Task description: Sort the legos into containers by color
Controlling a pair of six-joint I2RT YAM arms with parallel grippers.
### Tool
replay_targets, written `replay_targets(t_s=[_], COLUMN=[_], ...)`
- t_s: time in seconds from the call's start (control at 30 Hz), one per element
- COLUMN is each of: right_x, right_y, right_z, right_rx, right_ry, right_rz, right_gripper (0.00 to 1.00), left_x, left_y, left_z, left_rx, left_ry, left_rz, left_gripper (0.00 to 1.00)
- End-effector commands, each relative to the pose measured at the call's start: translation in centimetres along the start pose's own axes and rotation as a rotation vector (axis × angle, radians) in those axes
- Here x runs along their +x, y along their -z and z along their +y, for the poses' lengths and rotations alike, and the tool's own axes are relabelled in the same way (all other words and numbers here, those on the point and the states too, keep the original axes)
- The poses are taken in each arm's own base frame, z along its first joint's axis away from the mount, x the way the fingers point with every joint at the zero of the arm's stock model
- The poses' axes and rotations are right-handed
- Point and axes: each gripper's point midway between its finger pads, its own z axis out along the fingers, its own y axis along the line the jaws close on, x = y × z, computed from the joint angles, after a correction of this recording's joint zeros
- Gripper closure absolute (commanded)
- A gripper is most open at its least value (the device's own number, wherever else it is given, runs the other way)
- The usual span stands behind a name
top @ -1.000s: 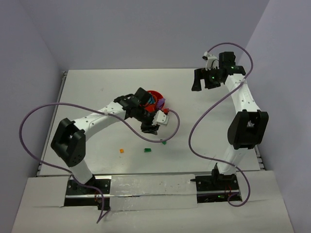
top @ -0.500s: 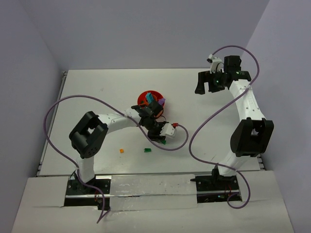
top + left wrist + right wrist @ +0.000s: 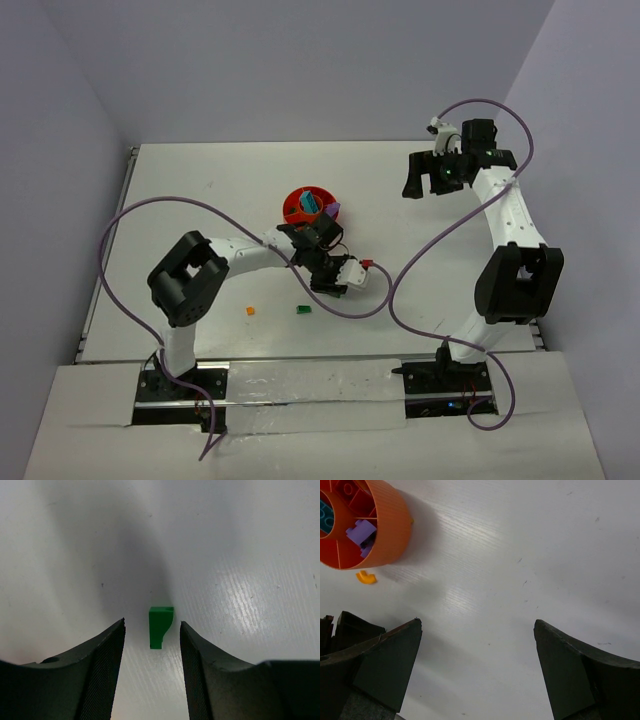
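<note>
A small green lego (image 3: 161,625) lies on the white table just ahead of my left gripper (image 3: 152,622), which is open and straddles the lego without touching it. From above, the left gripper (image 3: 328,283) hangs low, in front of the orange container (image 3: 295,200), which holds a teal brick (image 3: 310,205) and a purple one (image 3: 333,211). Another green lego (image 3: 303,309) and a tiny orange lego (image 3: 250,311) lie nearer the bases. My right gripper (image 3: 420,175) is open and empty at the far right. Its wrist view shows the container (image 3: 387,525) and a small orange piece (image 3: 366,577) beside it.
The left arm's purple cable (image 3: 380,300) loops across the table to the right of the left gripper. The table's left edge (image 3: 128,200) and the grey walls bound the area. In the right wrist view, bare table (image 3: 520,555) lies under the open fingers.
The left arm has folded in, and its gripper has swung right and down over the green lego in front of the container. The right gripper has drifted slightly right.
</note>
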Motion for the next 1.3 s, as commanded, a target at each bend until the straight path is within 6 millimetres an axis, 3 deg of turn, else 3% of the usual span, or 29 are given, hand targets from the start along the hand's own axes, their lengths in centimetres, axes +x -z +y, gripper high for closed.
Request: replay_targets(t_s=[0.0, 0.27, 0.47, 0.53, 0.63, 0.7, 0.73, 0.8, 0.87, 0.9, 0.97, 1.1, 1.17, 1.27], right_x=[-1.6, -1.2, -0.9, -1.0, -1.1, -1.1, -1.2, -1.3, -1.7, -1.8, -2.0, -2.2, -2.5, -3.0], right_y=[1.7, 1.7, 1.6, 1.6, 1.4, 1.4, 1.4, 1.4, 1.5, 1.5, 1.4, 0.9, 0.7, 0.3], right_z=[0.3, 0.4, 0.5, 0.5, 0.4, 0.5, 0.6, 0.9, 1.2, 1.4, 1.5, 1.5, 1.5, 1.2], right_rx=[0.009, 0.01, 0.004, 0.002, -0.003, -0.016, -0.019, -0.034, -0.048, -0.056, -0.06, -0.071, -0.077, -0.069], right_ry=[0.032, 0.031, 0.022, 0.022, 0.024, 0.023, 0.023, 0.022, 0.014, 0.01, -0.008, -0.03, -0.04, -0.045], right_rz=[-0.072, -0.069, -0.063, -0.063, -0.057, -0.049, -0.048, -0.055, -0.071, -0.076, -0.083, -0.084, -0.084, -0.081], right_gripper=[0.0, 0.0, 0.0, 0.0, 0.0, 0.0, 0.0, 0.0, 0.0, 0.0, 0.0, 0.0, 0.0, 0.0], left_x=[-0.7, -0.2, -0.4, -0.8, -3.6, -7.0, -7.6, -9.9, -10.7, -11.0, -10.0, -6.2, -2.9, 0.1], left_y=[-1.2, -2.0, -1.5, -0.8, 1.9, 6.0, 6.9, 12.4, 19.3, 21.3, 25.6, 30.0, 30.1, 30.1], left_z=[-0.8, -0.9, -0.7, -0.3, 1.6, 3.6, 4.3, 7.2, 9.8, 10.4, 11.8, 13.1, 13.8, 15.2], left_rx=[0.034, 0.049, 0.026, -0.003, -0.099, -0.184, -0.204, -0.324, -0.443, -0.465, -0.54, -0.685, -0.756, -0.786], left_ry=[-0.018, 0.007, -0.004, -0.03, -0.035, -0.023, 0.004, 0.075, 0.188, 0.254, 0.335, 0.469, 0.55, 0.694], left_rz=[-0.034, -0.024, -0.022, -0.027, -0.086, -0.183, -0.216, -0.334, -0.459, -0.507, -0.573, -0.62, -0.596, -0.606], left_gripper=[0.46, 0.54, 0.77, 0.8, 0.87, 0.91, 0.92, 0.99, 1.0, 1.0, 1.0, 0.98, 0.97, 0.94])
